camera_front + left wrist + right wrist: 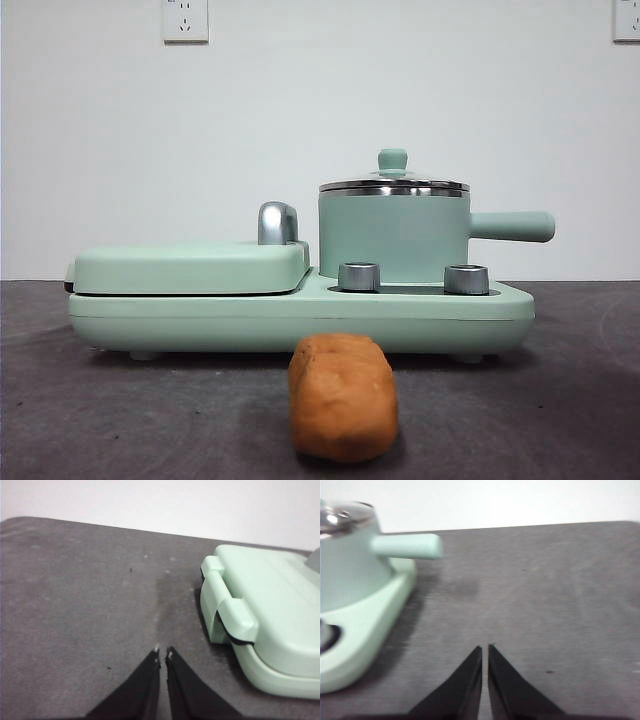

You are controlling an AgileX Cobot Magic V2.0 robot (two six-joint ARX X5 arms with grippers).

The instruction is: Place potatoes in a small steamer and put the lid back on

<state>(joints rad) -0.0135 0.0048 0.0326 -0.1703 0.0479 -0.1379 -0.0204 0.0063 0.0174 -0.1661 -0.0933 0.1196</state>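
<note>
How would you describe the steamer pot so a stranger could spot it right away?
Find the long mint-green cooker base on the dark table. The small steamer stands on its right half, behind two steel dials. Unlike the flat griddle cover beside it, it is a tall cylinder with a straight side handle and a glass lid.

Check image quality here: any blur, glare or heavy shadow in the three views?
Front view: sharp and evenly lit, glare on the lid rim, soft shadow under the potato. Left wrist view: griddle cover slightly washed out. Right wrist view: small steamer soft, out of focus.
</note>
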